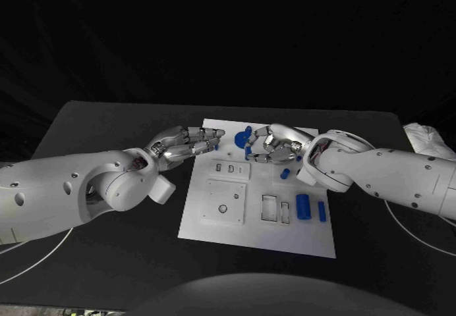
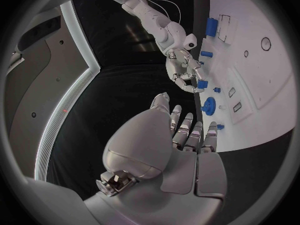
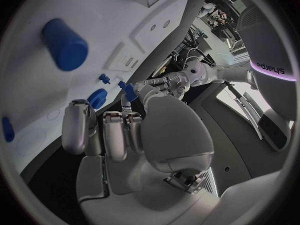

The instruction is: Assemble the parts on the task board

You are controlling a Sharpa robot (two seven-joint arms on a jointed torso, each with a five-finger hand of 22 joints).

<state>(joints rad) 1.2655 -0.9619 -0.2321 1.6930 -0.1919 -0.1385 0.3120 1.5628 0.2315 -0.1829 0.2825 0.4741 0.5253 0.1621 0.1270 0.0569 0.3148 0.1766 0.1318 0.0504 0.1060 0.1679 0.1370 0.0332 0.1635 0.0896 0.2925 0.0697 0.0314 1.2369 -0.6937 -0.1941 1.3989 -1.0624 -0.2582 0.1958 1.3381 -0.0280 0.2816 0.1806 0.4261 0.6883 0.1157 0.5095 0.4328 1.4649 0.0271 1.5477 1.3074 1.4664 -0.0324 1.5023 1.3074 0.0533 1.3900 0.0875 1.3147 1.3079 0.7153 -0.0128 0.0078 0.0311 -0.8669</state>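
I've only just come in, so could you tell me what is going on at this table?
The robot is assembling small blue parts on the white task board. Both hands hover over the board's far end: the right robot hand pinches a small blue part, and the left robot hand is beside the blue gear, apparently holding nothing. A blue cylinder and a blue bar lie loose nearer the robot.

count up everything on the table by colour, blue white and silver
blue parts: 7 (gear, cylinder, slim bar, peg, block at the right hand's fingertips, two small pieces)
white task board: 1
silver hands: 2 (left hand, right hand)
total: 10
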